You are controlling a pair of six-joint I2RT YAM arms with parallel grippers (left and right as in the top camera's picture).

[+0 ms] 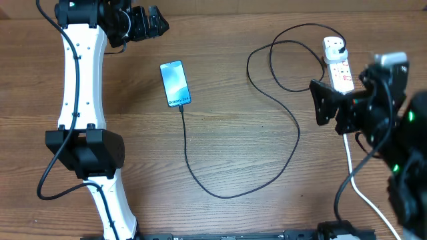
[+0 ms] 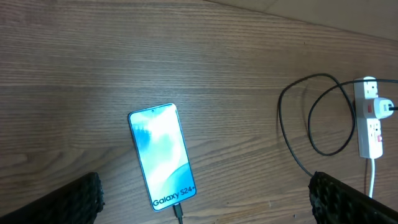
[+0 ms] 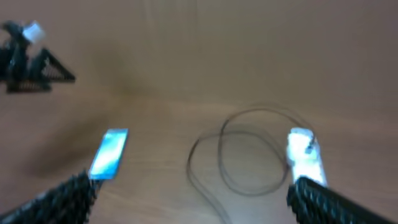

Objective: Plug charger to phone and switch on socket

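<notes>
- Hovering at far-left corner of table (image 1: 240,147), L gripper (image 1: 159,20) gapes empty; R gripper (image 1: 320,102), also wide open, hangs high above table, well clear of socket (image 1: 339,70) near right edge.
- L wrist: phone (image 2: 163,155) lies flat left of centre, charger (image 2: 177,210) tip at its bottom port, looks seated.
- R wrist: blurry; risk: fingers shove socket sideways or knock plug (image 3: 309,144) loose if approach is off-line.

Wooden table (image 1: 220,40), phone (image 1: 175,84) face-up, looped charger (image 1: 184,133), white socket (image 1: 339,67)
</notes>
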